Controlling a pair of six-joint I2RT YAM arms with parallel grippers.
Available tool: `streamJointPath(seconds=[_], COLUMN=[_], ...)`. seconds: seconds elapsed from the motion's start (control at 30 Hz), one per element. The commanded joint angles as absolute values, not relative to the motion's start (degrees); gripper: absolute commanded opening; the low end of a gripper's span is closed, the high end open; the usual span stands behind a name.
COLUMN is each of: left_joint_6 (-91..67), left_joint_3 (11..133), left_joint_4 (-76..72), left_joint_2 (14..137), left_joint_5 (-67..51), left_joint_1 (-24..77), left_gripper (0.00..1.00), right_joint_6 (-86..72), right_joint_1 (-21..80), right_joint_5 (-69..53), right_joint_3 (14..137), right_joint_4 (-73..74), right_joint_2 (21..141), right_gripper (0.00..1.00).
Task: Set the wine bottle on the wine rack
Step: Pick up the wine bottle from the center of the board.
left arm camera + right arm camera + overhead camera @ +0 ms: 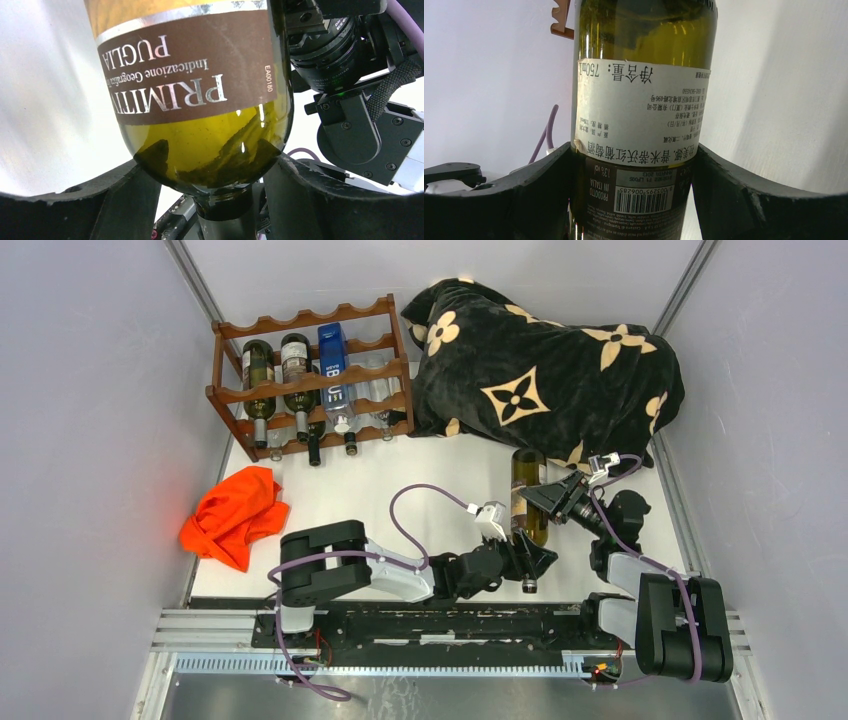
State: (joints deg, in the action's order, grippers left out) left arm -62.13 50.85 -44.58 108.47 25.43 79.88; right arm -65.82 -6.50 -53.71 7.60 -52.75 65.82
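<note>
Lying lengthwise in the lower right-of-centre part of the overhead view, the wine bottle (526,480) has its base toward the top of the frame and its neck toward the bottom edge; it is held up off the table (400,480). The right gripper (536,502) reaches in from the right and clamps the bottle across its body. In the right wrist view its fingers (524,195) press against both sides of the glass, just under the white back label. The left gripper (524,558) comes in from the left at the bottle's shoulder. In the left wrist view its fingers (120,200) flank the glass where it narrows to the neck, below a brown label. Whether they grip it or only sit against it cannot be told. Just above the bottle's base, in the upper right, lies a black blanket (540,370) with beige flower shapes. The wine rack (310,382) stands well apart in the upper left, with several bottles (258,370) lying in its tiers. An orange cloth (235,515) lies crumpled at the left edge, below the rack.
</note>
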Motion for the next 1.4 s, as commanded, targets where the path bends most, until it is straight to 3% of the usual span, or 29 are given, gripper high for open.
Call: streamJointPath(seconds=[0.0,0.2,0.27,0.3,0.33,0.5,0.53,0.67,0.77,0.87,1.03,1.17,1.27,1.3,1.37], left_joint_6=[-62.29,-62.73,-62.20,-61.92,-61.84,-59.28,-58.61,-54.36,-50.30,-46.71,-43.28,-41.25,-38.64,-37.68,-36.18], left_joint_3=[53.00,53.97,54.20,54.10,53.98,52.15,51.61,49.23,47.23,45.17,42.82,42.11,42.37,42.56,43.13], left_joint_4=[-45.72,-45.76,-45.73,-45.55,-44.85,-42.15,-41.72,-40.31,-40.03,-39.71,-39.13,-39.31,-39.67,-39.43,-37.78], left_joint_2=[108.61,109.67,109.59,109.41,109.05,105.95,105.20,101.55,98.51,95.11,90.83,88.54,87.41,87.12,86.57], left_joint_5=[27.61,27.95,28.14,28.50,29.14,31.75,32.21,33.22,32.74,31.74,30.89,30.46,28.80,28.40,27.71], left_joint_1=[80.19,80.78,80.86,80.86,80.86,80.82,80.85,80.79,80.86,80.81,80.77,80.64,80.65,80.62,80.39], left_gripper=[0.75,0.74,0.59,0.42,0.31,0.03,0.02,0.02,0.02,0.02,0.02,0.02,0.02,0.02,0.02], right_joint_6=[-67.93,-68.02,-67.96,-67.94,-67.94,-65.91,-64.90,-62.62,-61.05,-60.11,-57.39,-57.90,-58.08,-57.78,-55.92], right_joint_1=[-7.03,-7.18,-7.18,-7.19,-7.16,-7.21,-7.21,-7.17,-7.28,-7.33,-7.40,-7.56,-7.58,-7.59,-7.63], right_joint_5=[-54.10,-53.79,-53.87,-53.95,-54.03,-54.90,-55.16,-56.38,-56.82,-56.87,-56.22,-56.64,-57.22,-57.89,-59.53], right_joint_3=[8.17,7.92,7.89,7.99,8.00,9.10,9.53,10.57,11.06,11.49,12.13,12.05,12.11,12.33,13.15], right_joint_4=[-60.29,-60.20,-60.21,-60.21,-60.04,-56.96,-55.95,-54.62,-54.34,-53.26,-48.97,-49.02,-49.31,-49.31,-49.31], right_joint_2=[64.75,64.82,64.85,64.86,64.89,65.04,65.08,64.92,64.20,63.51,62.76,62.70,62.77,62.99,63.75], right_gripper=[0.04,0.04,0.05,0.05,0.05,0.15,0.21,0.61,0.75,0.73,0.39,0.28,0.31,0.37,0.67])
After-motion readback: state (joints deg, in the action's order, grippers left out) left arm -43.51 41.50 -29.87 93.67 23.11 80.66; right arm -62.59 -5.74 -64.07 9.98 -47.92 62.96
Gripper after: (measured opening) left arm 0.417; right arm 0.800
